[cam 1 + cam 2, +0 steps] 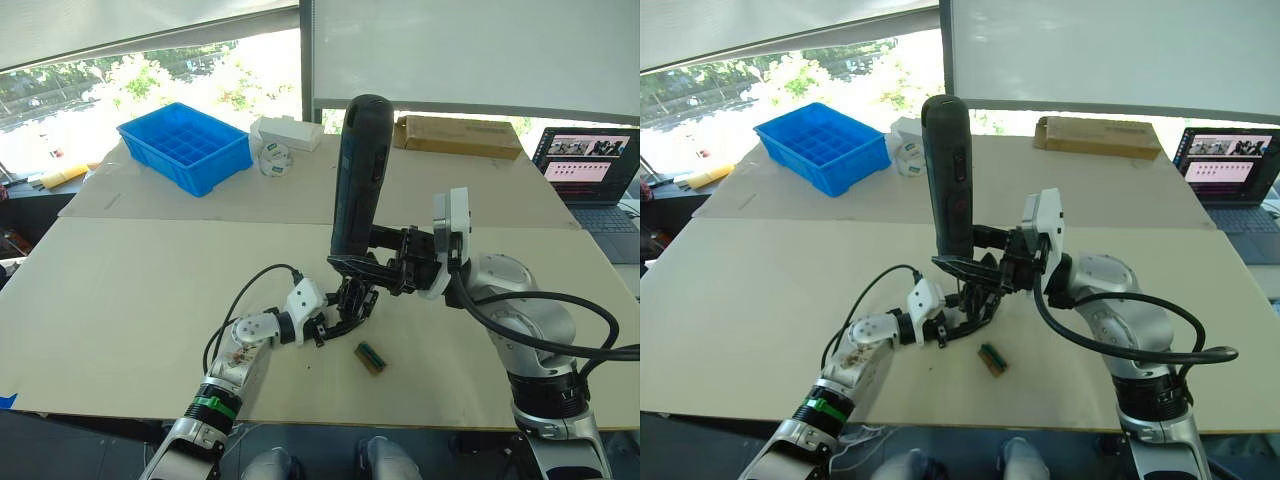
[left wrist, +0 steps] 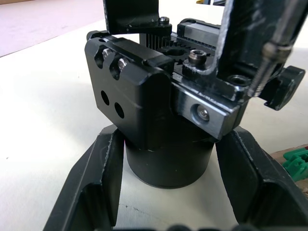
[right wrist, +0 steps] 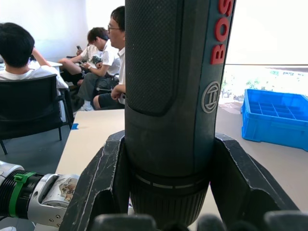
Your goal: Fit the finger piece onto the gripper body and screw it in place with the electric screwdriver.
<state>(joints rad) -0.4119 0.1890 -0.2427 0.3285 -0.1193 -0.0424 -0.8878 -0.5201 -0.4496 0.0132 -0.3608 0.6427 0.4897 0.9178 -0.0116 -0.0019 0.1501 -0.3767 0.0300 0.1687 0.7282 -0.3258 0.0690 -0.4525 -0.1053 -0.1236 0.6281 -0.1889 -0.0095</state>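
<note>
The electric screwdriver [image 1: 358,170], a thick black cylinder, stands upright with its bit pointing down, and my right gripper [image 1: 378,262] is shut on its lower barrel [image 3: 168,96]. Under it is the gripper body [image 2: 144,96], a black block on a round base, resting on the table. My left gripper [image 1: 340,315] is shut on that base, one finger [image 2: 101,183] on each side. Two black upright pieces rise from the body's top. The one beside the bit is the finger piece [image 2: 236,43], seated on the body. The thin metal bit [image 2: 272,53] slants down just next to it.
A small green-and-brown block [image 1: 370,357] lies on the table just right of the gripper body. Far back are a blue crate [image 1: 185,145], a white box [image 1: 290,130], a cardboard box [image 1: 458,135] and a laptop [image 1: 590,170]. People sit beyond the table [image 3: 29,53].
</note>
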